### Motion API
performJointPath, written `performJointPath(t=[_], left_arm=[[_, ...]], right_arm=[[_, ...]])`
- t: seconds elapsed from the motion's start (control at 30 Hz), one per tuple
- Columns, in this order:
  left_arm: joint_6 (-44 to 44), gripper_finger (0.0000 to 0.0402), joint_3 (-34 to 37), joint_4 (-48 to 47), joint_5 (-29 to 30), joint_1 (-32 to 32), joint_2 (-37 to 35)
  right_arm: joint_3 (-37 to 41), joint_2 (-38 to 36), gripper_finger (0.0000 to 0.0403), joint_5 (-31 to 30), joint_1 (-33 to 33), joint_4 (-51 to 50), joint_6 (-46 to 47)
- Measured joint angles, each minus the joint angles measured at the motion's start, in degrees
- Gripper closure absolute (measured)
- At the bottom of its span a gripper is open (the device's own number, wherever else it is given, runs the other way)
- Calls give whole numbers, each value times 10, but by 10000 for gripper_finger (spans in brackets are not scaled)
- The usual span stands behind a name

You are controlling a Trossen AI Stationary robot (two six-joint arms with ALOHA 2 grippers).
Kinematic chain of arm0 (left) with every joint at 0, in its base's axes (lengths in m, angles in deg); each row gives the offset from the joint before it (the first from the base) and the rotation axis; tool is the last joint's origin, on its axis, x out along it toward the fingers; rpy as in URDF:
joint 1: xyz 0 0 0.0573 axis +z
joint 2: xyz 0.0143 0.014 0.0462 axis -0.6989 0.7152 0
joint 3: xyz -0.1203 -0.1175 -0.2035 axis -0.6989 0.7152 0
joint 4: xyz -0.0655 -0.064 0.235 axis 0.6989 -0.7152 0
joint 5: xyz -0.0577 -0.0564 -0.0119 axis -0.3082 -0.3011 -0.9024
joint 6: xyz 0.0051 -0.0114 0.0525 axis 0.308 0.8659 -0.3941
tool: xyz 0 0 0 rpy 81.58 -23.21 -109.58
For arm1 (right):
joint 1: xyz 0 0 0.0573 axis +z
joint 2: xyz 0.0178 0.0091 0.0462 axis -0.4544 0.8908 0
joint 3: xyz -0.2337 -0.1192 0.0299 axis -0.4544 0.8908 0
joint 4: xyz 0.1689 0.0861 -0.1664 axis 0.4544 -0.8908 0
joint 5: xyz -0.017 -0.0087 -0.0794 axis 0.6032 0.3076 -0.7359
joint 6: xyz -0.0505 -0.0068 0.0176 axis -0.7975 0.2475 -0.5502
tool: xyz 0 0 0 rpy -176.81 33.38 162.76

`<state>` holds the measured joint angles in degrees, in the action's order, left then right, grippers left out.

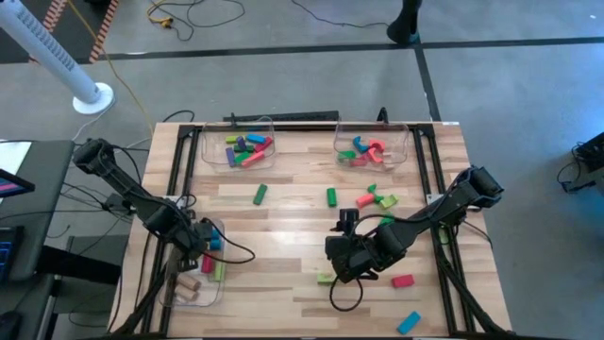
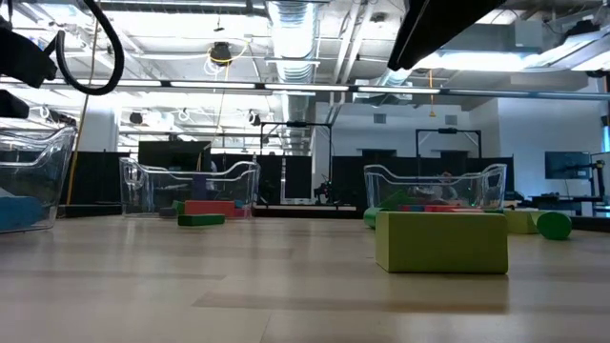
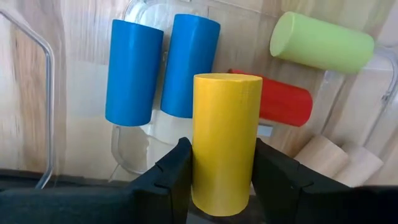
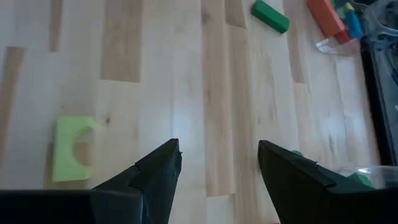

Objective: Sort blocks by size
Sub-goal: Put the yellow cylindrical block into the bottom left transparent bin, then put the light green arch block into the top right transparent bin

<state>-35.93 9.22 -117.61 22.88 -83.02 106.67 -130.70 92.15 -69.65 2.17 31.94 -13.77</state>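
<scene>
Blocks lie loose on the wooden table and in three clear bins. My left gripper (image 1: 203, 247) hangs over the near-left bin (image 1: 179, 293), shut on a yellow cylinder (image 3: 225, 143). Under it the bin holds two blue cylinders (image 3: 161, 68), a light green one (image 3: 320, 42), a red one (image 3: 286, 102) and plain wooden ones (image 3: 336, 158). My right gripper (image 4: 217, 162) stands open above bare table at the middle right, with nothing between its fingers. A light green arch block (image 4: 71, 155) lies flat on the table close beside it. My left gripper pinches the yellow cylinder's round side (image 3: 199, 180) between its two fingers, on the half nearer the wrist. The fingers come from above, pointing down, and lie across the cylinder. Its other end juts out over the blocks in the bin; whether it rests on them I cannot tell.
The far-left bin (image 1: 247, 146) and far-right bin (image 1: 370, 146) hold mixed coloured blocks. Loose on the table: two green blocks (image 1: 260, 195) (image 1: 332, 196), a red and green cluster (image 1: 376, 198), a red block (image 1: 403, 280) and a blue one (image 1: 409, 322) near the front edge.
</scene>
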Motion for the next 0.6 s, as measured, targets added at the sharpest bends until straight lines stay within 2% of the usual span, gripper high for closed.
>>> performJointPath(t=[0.3, 0.6], left_arm=[[-14, 257, 0, 1, 12, 0, 0], [-22, 202, -1, 2, 17, 0, 0]], right_arm=[[0, 0, 152, 12, 25, 22, 1], [0, 0, 152, 14, 61, 34, 31]])
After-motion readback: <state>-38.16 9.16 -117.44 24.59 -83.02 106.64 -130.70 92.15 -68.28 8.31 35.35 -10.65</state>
